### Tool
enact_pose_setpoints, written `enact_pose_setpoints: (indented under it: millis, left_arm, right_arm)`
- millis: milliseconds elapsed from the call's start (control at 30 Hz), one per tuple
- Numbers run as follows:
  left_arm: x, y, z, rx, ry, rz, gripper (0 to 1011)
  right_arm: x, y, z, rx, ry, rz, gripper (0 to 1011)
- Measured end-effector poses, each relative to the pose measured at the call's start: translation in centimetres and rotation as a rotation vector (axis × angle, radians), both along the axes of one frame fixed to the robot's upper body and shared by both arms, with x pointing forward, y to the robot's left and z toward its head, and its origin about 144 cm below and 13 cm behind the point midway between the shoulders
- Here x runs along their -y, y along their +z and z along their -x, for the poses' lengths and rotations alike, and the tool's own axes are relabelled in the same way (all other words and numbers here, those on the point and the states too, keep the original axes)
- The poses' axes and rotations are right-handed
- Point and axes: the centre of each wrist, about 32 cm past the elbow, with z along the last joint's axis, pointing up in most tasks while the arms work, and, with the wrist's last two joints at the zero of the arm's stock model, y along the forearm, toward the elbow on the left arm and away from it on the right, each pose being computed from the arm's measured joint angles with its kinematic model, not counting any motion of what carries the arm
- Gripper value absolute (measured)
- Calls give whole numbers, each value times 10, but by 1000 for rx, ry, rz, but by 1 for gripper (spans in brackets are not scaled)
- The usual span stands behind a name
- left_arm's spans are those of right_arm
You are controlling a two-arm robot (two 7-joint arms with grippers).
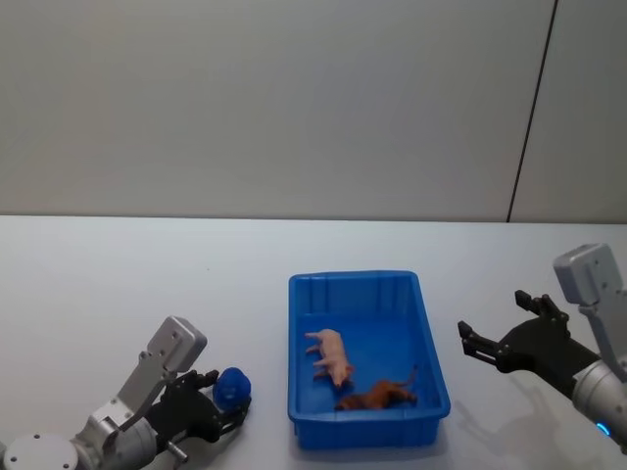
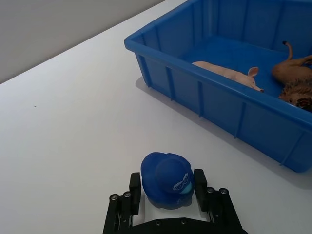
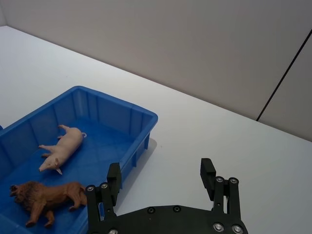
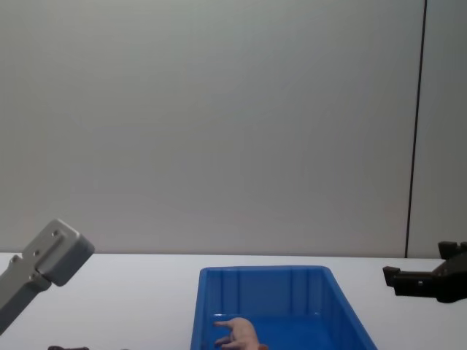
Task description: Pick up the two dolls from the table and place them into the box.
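Both dolls lie inside the blue box (image 1: 294, 343): a pale pink pig (image 1: 331, 354) (image 2: 224, 73) (image 3: 63, 146) on its side mid-box, and a brown lion (image 1: 377, 397) (image 2: 295, 78) (image 3: 48, 195) at the near end. Left of the box, low over the table (image 1: 118, 284), my left gripper (image 1: 230, 397) (image 2: 167, 189) is closing around a small blue toy duck with a hat (image 1: 233, 385) (image 2: 165, 175); its fingers (image 2: 135, 189) are on both sides, not yet clamped. On the box's right side my right gripper (image 1: 492, 318) (image 3: 161, 168) hovers open, holding nothing.
The box's rim (image 4: 263, 271) shows in the chest view with the pig (image 4: 237, 333) inside. Bare white tabletop surrounds the box on every side. A grey wall rises behind the table's far edge.
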Motion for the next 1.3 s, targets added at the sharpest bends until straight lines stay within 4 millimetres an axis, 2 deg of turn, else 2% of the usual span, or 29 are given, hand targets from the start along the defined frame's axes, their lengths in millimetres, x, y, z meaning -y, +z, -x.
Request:
enact_pose_setpoints:
  millis: [133, 367, 567, 900, 1133, 1300]
  left_arm:
    - [0, 0, -1, -6, -4, -1, 580]
    - [-1, 2, -3, -9, -6, -4, 525]
    - [2, 11, -6, 18, -15, -8, 484]
    - [15, 41, -14, 123, -44, -17, 421]
    - [35, 71, -24, 222, -92, -12, 368]
    - [49, 83, -29, 263, -124, -2, 340]
  right_arm:
    - [0, 0, 0, 0, 0, 0, 1001]
    - [0, 0, 0, 0, 0, 0, 1001]
    - [0, 0, 0, 0, 0, 0, 1001]
    - [0, 0, 0, 0, 0, 0, 1001]
    - [0, 0, 0, 0, 0, 0, 1001]
    - [0, 0, 0, 0, 0, 0, 1001]
